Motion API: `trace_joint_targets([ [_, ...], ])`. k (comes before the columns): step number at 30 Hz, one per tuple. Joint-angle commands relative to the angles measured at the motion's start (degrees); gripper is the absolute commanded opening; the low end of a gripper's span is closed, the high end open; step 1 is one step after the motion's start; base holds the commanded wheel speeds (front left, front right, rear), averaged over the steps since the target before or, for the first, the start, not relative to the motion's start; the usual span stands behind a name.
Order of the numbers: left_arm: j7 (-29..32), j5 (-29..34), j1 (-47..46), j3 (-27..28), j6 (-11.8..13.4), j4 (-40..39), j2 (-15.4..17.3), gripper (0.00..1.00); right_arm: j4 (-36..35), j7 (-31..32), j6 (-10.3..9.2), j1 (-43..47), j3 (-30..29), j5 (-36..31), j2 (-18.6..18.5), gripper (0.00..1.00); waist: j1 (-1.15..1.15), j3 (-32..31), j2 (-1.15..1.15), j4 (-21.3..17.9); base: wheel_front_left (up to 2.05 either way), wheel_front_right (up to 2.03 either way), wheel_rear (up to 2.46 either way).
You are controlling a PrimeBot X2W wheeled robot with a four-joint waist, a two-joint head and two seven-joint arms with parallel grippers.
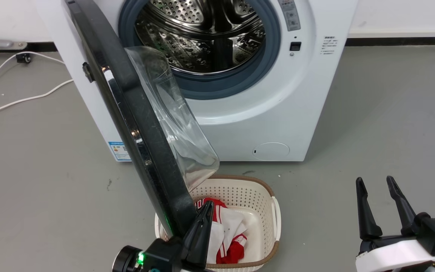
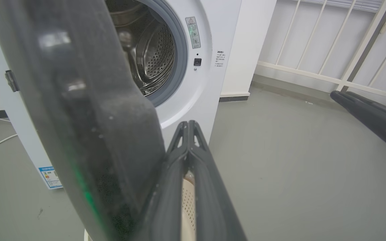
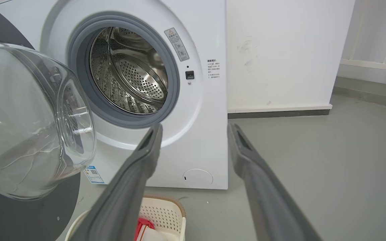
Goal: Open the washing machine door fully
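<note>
One big white washing machine stands on the grey floor, its steel drum exposed inside the grey-blue rubber ring. The washing machine door hangs from the machine's left side. It is swung out to stand nearly edge-on to the head camera, and its lower part is above a cream laundry basket. The right wrist view looks at the inner side and shows the clear glass bowl bulging towards the drum. The left wrist view meets the blurred black frame close up and takes in a white railing off to the side.

The left gripper lies along the inner side of the door's near rim, apparently touching it. Its jaws are pressed together with nothing between them, which the left wrist view shows plainly. The right gripper hovers well apart from the door with its jaws spread and empty.

Red and white clothes lie in the basket. The head view also catches a white cable on the floor, a small round cap and a blue label sticker.
</note>
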Motion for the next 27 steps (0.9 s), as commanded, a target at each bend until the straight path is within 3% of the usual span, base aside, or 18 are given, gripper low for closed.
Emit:
trace_joint_targets([
  [1, -0.3, -0.1, 0.9, 0.7, 0.8, -0.2, 0.5, 0.0, -0.1, 0.0, -0.04, 0.9, -0.1, 0.3, 0.2, 1.0, 0.0, 0.1, 0.0, 0.7, 0.0, 0.0, 0.0],
  [8, -1.1, 0.1, 3.8, 1.2, 2.8, -1.8, 0.7, 0.0, -0.8, 0.6, -0.03, 1.5, -0.7, 0.2, 0.2, 1.0, 0.0, 0.7, 0.0, 5.2, 0.0, 0.0, 0.0],
  [19, -1.7, -1.3, 6.3, 3.3, 4.9, -2.8, 1.3, 0.0, -2.2, 1.6, -0.04, 1.8, -1.5, 0.0, 0.2, 1.0, 0.0, 1.7, 0.0, 16.1, 0.0, 0.0, 0.0],
  [27, -4.4, -4.2, 2.8, 9.3, 5.9, 1.3, 2.9, 0.0, -2.0, 2.2, -0.04, 1.0, -0.9, -0.1, 0.2, 1.0, 0.0, 1.9, 0.0, 19.5, 0.0, 0.0, 0.0],
])
